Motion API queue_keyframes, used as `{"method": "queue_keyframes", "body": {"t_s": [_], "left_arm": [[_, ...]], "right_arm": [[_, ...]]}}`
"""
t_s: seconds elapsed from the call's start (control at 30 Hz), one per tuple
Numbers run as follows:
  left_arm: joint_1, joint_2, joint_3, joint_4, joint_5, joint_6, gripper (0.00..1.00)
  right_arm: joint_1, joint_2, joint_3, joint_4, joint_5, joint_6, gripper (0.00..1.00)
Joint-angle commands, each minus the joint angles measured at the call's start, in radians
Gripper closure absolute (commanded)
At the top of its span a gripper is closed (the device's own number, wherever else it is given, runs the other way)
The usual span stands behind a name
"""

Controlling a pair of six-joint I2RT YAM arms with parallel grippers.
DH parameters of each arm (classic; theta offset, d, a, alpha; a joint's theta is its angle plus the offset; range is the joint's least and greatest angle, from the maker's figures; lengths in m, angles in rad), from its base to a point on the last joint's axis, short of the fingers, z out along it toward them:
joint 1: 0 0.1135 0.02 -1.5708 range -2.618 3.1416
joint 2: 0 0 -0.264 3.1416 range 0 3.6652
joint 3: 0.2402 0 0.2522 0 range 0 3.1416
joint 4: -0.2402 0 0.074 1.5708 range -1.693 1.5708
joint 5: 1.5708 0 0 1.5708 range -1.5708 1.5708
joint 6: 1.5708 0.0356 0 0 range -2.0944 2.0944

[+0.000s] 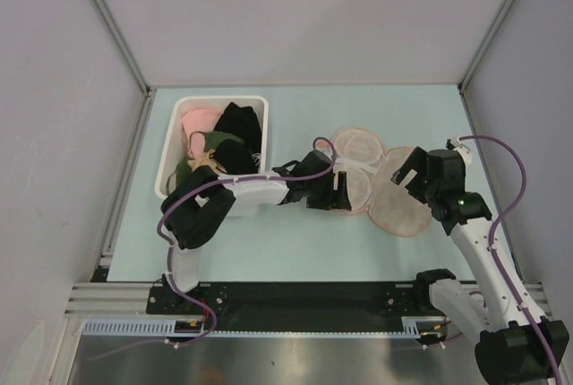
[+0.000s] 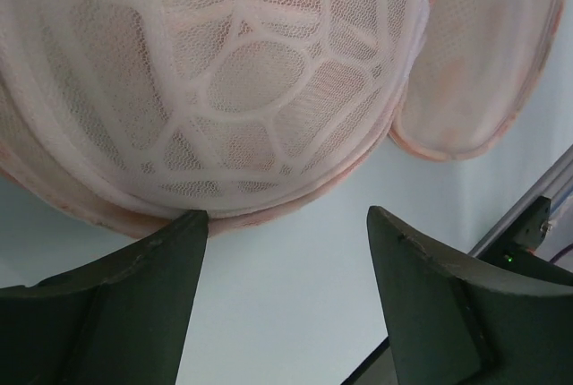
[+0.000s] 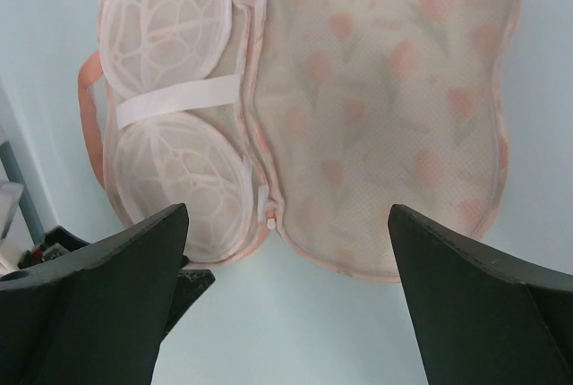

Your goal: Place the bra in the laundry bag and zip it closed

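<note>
A lab robot cell: plain grey panel walls (image 1: 304, 18) and aluminium posts (image 1: 108, 20) across the upper frame enclose a pale turquoise tabletop (image 1: 304, 251).

Left arm (image 1: 255, 190) stretches rightward with jaws parted, right arm (image 1: 473, 240) leans in, jaws spread wide

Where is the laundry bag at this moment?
In the top view the bag lies open on the table, right of centre, between the left gripper and right gripper, right of the bin.
</note>
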Motion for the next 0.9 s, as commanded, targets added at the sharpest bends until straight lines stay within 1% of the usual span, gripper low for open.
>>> {"method": "queue_keyframes", "body": {"t_s": [0.0, 0.1, 0.17, 0.2, 0.27, 0.3, 0.37, 0.4, 0.43, 0.47, 0.5, 0.53, 0.57, 0.6, 0.63, 0.67, 0.7, 0.73, 0.77, 0.8, 0.87], "left_arm": [[-0.040, -0.020, -0.010, -0.103, -0.055, -0.049, 0.22], [-0.054, -0.090, -0.102, -0.095, -0.097, -0.064, 0.21], [-0.056, -0.150, -0.187, -0.050, -0.124, -0.070, 0.21], [-0.057, -0.222, -0.210, -0.037, -0.138, -0.067, 0.21], [-0.060, -0.300, -0.257, -0.020, -0.152, -0.045, 0.21], [-0.060, -0.392, -0.267, -0.017, -0.152, -0.032, 0.19], [-0.060, -0.484, -0.279, -0.026, -0.144, 0.009, 0.16], [-0.060, -0.527, -0.279, -0.051, -0.144, 0.024, 0.14], [-0.060, -0.616, -0.276, -0.069, -0.153, 0.056, 0.13], [-0.051, -0.656, -0.258, -0.097, -0.178, 0.074, 0.10], [-0.039, -0.690, -0.249, -0.155, -0.181, 0.089, 0.09], [-0.016, -0.754, -0.236, -0.190, -0.174, 0.109, 0.09], [0.060, -0.780, -0.210, -0.224, -0.155, 0.110, 0.09], [0.113, -0.806, -0.202, -0.277, -0.081, 0.111, 0.09], [0.168, -0.829, -0.196, -0.299, -0.040, 0.117, 0.10], [0.281, -0.877, -0.181, -0.322, -0.004, 0.124, 0.12], [0.331, -0.897, -0.170, -0.374, 0.016, 0.140, 0.12], [0.375, -0.912, -0.155, -0.405, 0.003, 0.176, 0.12], [0.450, -0.931, -0.114, -0.436, -0.012, 0.198, 0.12], [0.481, -0.931, -0.089, -0.500, -0.029, 0.221, 0.12], [0.559, -0.897, -0.023, -0.548, -0.068, 0.284, 0.11]], "right_arm": [[0.022, 0.048, -0.014, -0.003, -0.036, -0.001, 0.00], [0.022, 0.056, -0.012, -0.004, -0.039, -0.044, 0.00], [0.024, 0.057, -0.006, -0.009, -0.040, -0.081, 0.00], [0.025, 0.059, -0.006, 0.003, -0.060, -0.101, 0.00], [0.044, 0.080, -0.017, 0.032, -0.074, -0.125, 0.00], [0.053, 0.092, -0.021, 0.077, -0.095, -0.147, 0.02], [0.110, 0.155, -0.017, 0.114, -0.082, -0.154, 0.04], [0.137, 0.178, -0.011, 0.150, -0.066, -0.160, 0.09], [0.189, 0.210, -0.005, 0.178, -0.057, -0.165, 0.12], [0.217, 0.273, 0.011, 0.242, -0.068, -0.165, 0.15], [0.237, 0.321, 0.024, 0.272, -0.085, -0.165, 0.20], [0.254, 0.367, 0.046, 0.293, -0.097, -0.151, 0.21], [0.294, 0.469, 0.069, 0.321, -0.106, -0.141, 0.21], [0.312, 0.517, 0.124, 0.336, -0.106, -0.131, 0.23], [0.335, 0.565, 0.152, 0.349, -0.106, -0.121, 0.25], [0.366, 0.621, 0.188, 0.350, -0.103, -0.113, 0.26], [0.380, 0.714, 0.256, 0.344, -0.102, -0.107, 0.29], [0.390, 0.767, 0.294, 0.327, -0.097, -0.099, 0.30], [0.413, 0.809, 0.323, 0.298, -0.080, -0.096, 0.32], [0.424, 0.874, 0.365, 0.286, -0.071, -0.093, 0.32], [0.430, 0.915, 0.376, 0.267, -0.075, -0.090, 0.32]]}}
